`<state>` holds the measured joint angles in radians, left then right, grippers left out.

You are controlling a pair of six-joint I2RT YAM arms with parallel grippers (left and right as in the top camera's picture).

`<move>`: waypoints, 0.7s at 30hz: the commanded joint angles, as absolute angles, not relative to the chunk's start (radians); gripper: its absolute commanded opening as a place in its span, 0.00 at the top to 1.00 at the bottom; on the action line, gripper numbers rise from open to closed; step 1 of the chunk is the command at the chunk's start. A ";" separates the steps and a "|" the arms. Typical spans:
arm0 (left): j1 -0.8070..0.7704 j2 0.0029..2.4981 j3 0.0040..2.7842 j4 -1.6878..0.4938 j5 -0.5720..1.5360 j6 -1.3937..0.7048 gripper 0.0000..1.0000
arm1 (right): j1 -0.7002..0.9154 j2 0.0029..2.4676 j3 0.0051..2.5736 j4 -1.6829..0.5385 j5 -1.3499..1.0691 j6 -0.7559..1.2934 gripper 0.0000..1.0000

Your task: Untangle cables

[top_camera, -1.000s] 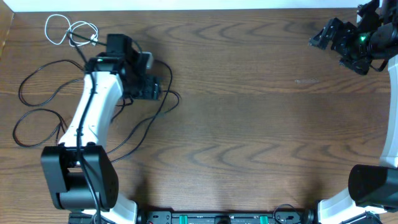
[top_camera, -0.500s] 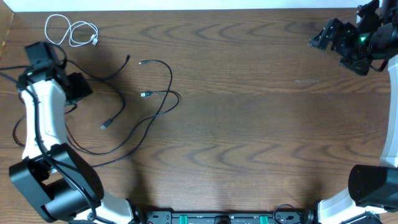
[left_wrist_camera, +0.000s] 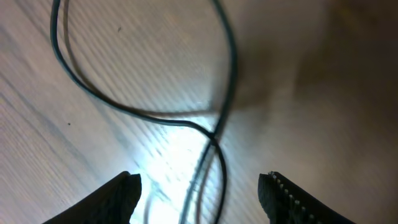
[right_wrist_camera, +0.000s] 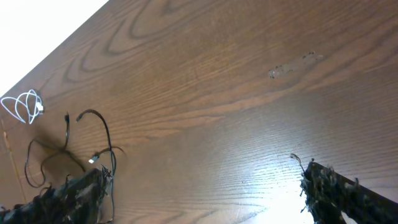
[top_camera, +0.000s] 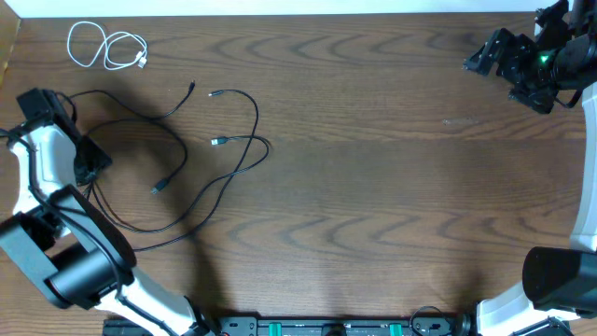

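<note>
The short white cable (top_camera: 104,47) lies coiled at the table's far left corner, apart from the others. The black cables (top_camera: 201,154) lie in loose crossing loops at left centre, with several plug ends free. My left gripper (top_camera: 91,161) is open at the left edge of the loops. In the left wrist view, black cable strands (left_wrist_camera: 214,134) cross on the wood between its open fingers (left_wrist_camera: 199,193). My right gripper (top_camera: 485,58) is open and empty, raised at the far right corner. Its wrist view shows open fingers (right_wrist_camera: 205,193), the black cables (right_wrist_camera: 93,149) and the white cable (right_wrist_camera: 22,106).
The wooden table (top_camera: 392,187) spans the view. The table's left edge (top_camera: 7,56) is close to my left arm. The arm bases and their thicker wiring (top_camera: 326,327) sit along the front edge.
My left arm has swung from over the cable tangle to the table's far left edge. The black loops it covered now show, spread out. The right arm has not moved.
</note>
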<state>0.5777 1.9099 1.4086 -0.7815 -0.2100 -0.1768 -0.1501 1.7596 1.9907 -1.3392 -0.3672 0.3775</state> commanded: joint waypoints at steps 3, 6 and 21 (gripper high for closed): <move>0.593 1.988 1.411 -0.783 -0.180 -0.124 0.34 | -0.142 1.747 2.004 -1.338 -0.373 0.358 0.01; 0.593 2.025 1.411 -0.783 -0.176 -0.123 0.35 | -0.142 1.747 2.004 -1.338 -0.372 0.358 0.01; 0.666 2.093 1.411 -0.724 -0.196 -0.123 0.76 | -0.142 1.747 2.004 -1.338 -0.372 0.358 0.01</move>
<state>0.6331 2.0693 1.4090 -0.7341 -0.1825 -0.1318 -0.1501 1.7596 1.9907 -1.3380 -0.3672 0.3771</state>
